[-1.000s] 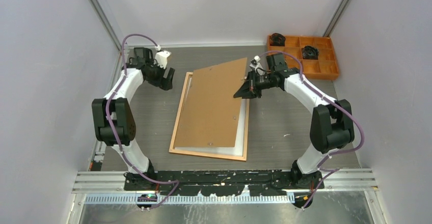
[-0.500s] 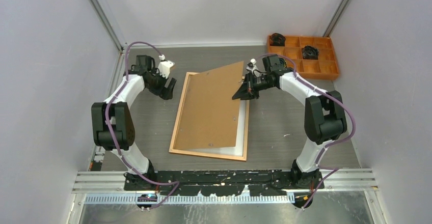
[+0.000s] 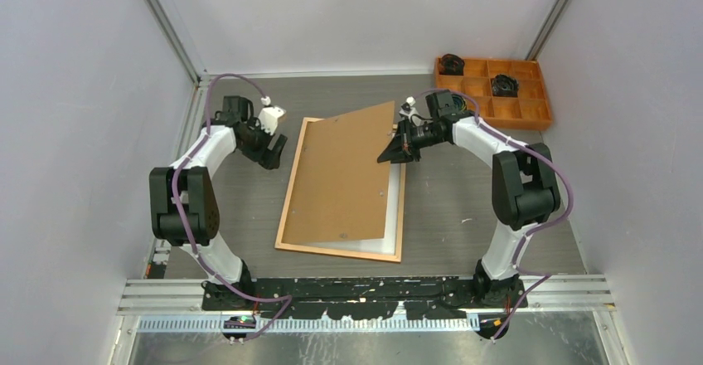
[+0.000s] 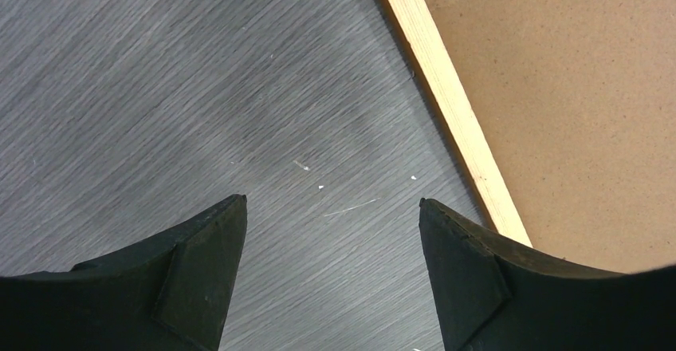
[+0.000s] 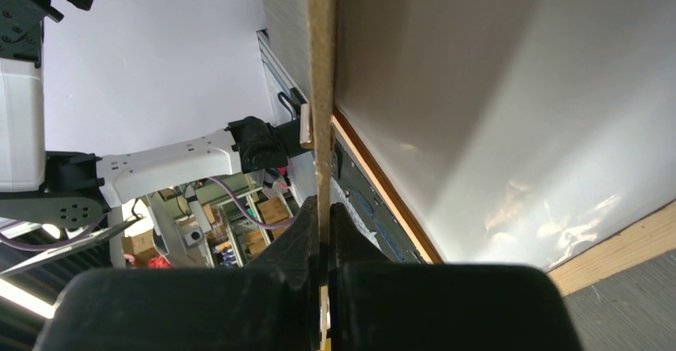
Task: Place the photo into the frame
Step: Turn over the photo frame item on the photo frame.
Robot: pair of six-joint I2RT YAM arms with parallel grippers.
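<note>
The orange-brown frame lies flat mid-table. A white sheet lies inside it; no printed picture shows, so I cannot tell if it is the photo. My right gripper is shut on the right edge of the plain brown backing board, holding it tilted over the frame with its far corner raised. In the right wrist view the board's edge is pinched between the fingers, the white sheet beside it. My left gripper is open and empty over bare table left of the frame's rail.
An orange compartment tray with black items stands at the back right. White walls close in the table on the left, right and far sides.
My right gripper has lowered the backing board slightly over the frame. My left gripper has moved a little lower and toward the near side of the table.
</note>
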